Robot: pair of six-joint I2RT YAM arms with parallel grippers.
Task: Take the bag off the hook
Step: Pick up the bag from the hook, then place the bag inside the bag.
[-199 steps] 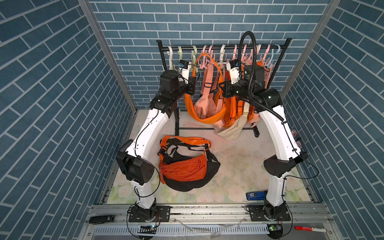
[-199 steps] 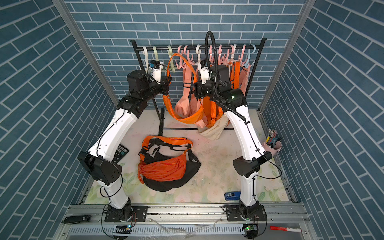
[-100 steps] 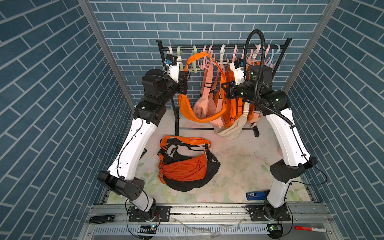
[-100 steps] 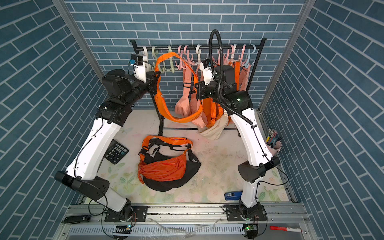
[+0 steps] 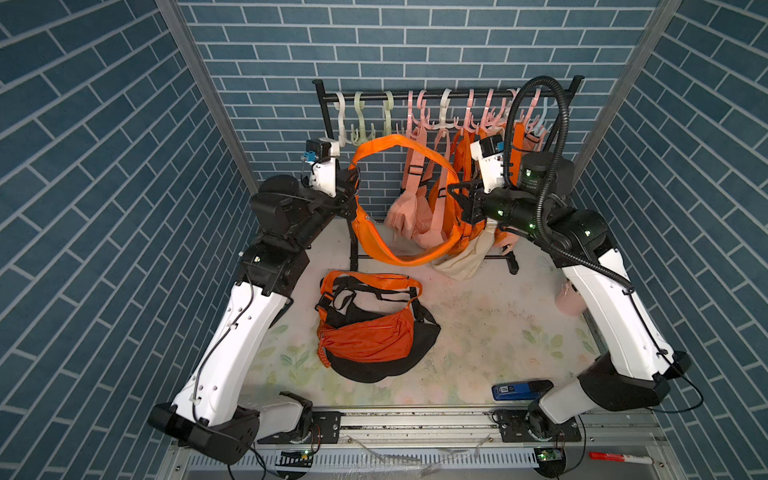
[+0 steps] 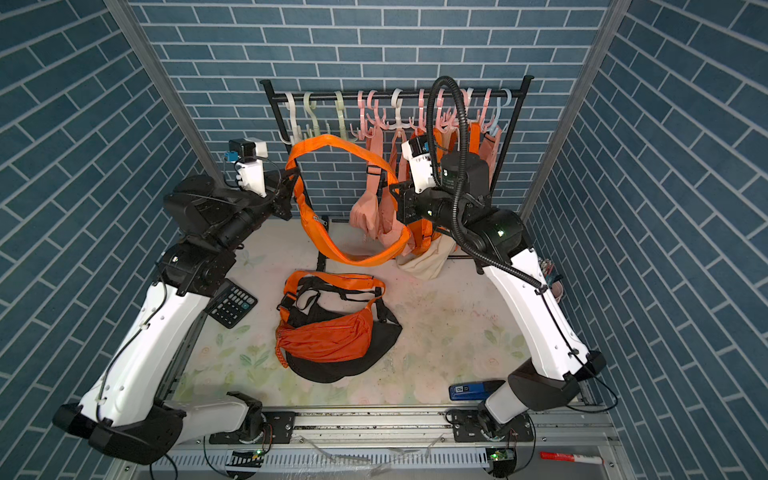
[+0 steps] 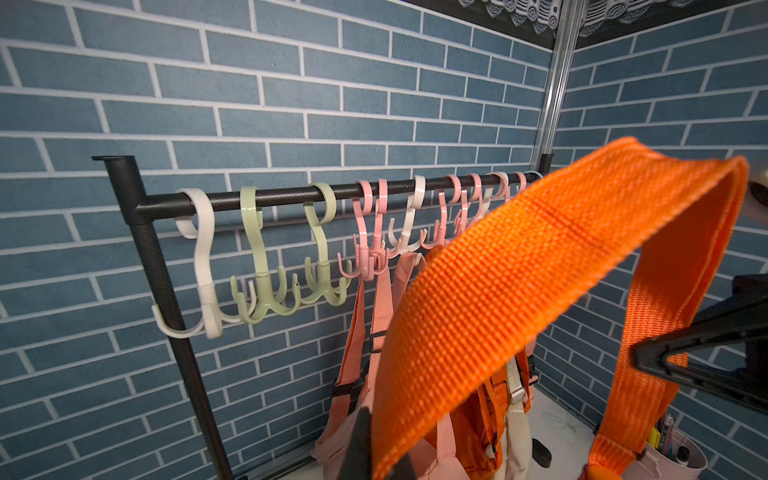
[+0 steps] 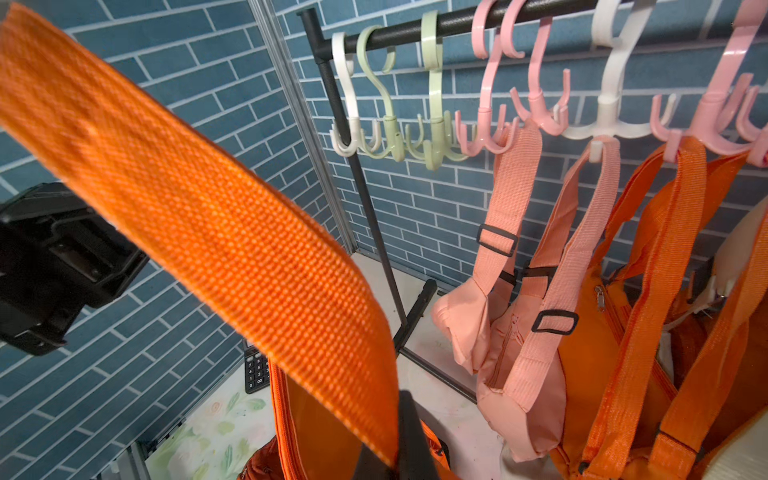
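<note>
An orange bag (image 5: 376, 245) hangs in the air in front of the rack, slung between my two grippers by its wide orange strap (image 5: 399, 143). The strap arches below the row of hooks (image 5: 444, 118) and touches none of them. My left gripper (image 5: 353, 183) is shut on the strap's left side, and my right gripper (image 5: 451, 193) is shut on its right side. In the left wrist view the strap (image 7: 519, 291) rises from the left gripper (image 7: 382, 461). In the right wrist view the strap (image 8: 208, 232) runs up from the right gripper (image 8: 395, 457).
Pink bags (image 5: 411, 208), orange bags (image 5: 465, 174) and a cream bag (image 5: 461, 259) hang on the black rack (image 5: 415, 96). An orange bag on a black one (image 5: 365, 336) lies mid-table. A calculator (image 6: 230, 303), a blue case (image 5: 515, 390) and a pink cup (image 5: 569, 299) sit near the edges.
My left gripper has swung left and my right gripper slightly right, spreading the strap into a wide loop. The orange bag has come away from the rail and hangs between them.
</note>
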